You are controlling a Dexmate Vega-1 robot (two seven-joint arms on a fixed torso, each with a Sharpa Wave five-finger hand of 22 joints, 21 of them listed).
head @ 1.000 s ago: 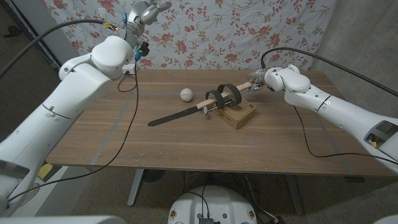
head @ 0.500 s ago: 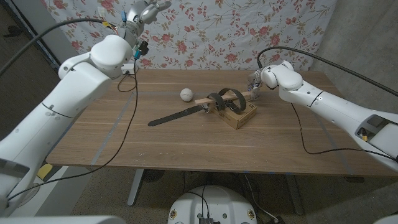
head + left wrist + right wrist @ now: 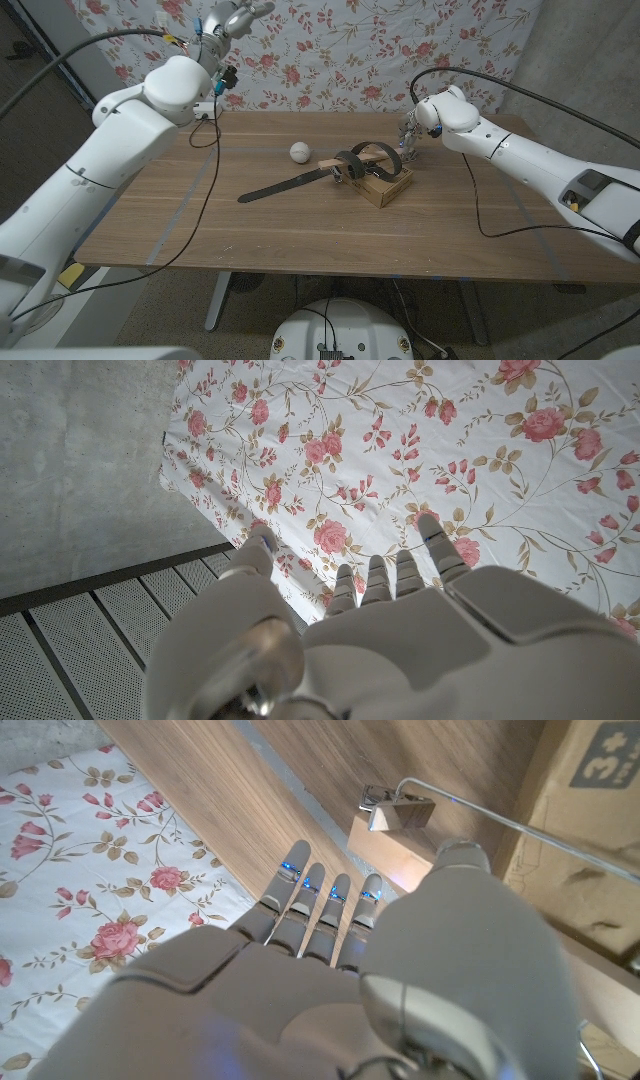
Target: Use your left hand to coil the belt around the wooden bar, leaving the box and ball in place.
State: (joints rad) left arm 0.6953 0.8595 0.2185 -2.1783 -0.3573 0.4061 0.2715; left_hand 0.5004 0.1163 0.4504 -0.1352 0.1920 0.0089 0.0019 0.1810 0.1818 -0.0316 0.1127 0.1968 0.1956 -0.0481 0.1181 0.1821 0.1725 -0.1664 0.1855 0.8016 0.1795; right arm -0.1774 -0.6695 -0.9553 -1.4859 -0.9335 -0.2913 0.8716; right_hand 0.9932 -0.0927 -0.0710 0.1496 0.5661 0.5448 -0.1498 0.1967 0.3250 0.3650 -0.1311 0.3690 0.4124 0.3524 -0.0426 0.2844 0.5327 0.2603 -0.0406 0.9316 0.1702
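Note:
A wooden bar lies across a cardboard box at the table's middle right. A black belt loops around the bar, and its tail runs left over the table. A white ball sits left of the bar. My right hand hovers at the bar's right end with fingers straight and thumb apart. The bar's end, the metal buckle and the box lie just beyond it. I cannot tell whether it touches the bar. My left hand is raised high, fingers apart, holding nothing.
A floral cloth hangs behind the table. The left arm's black cable hangs over the table's left part. A grey wall and slatted floor show past my left hand.
My right arm has swung up and left while its hand stayed by the bar's right end. The bar's right end has sunk onto the box. The left arm has not moved.

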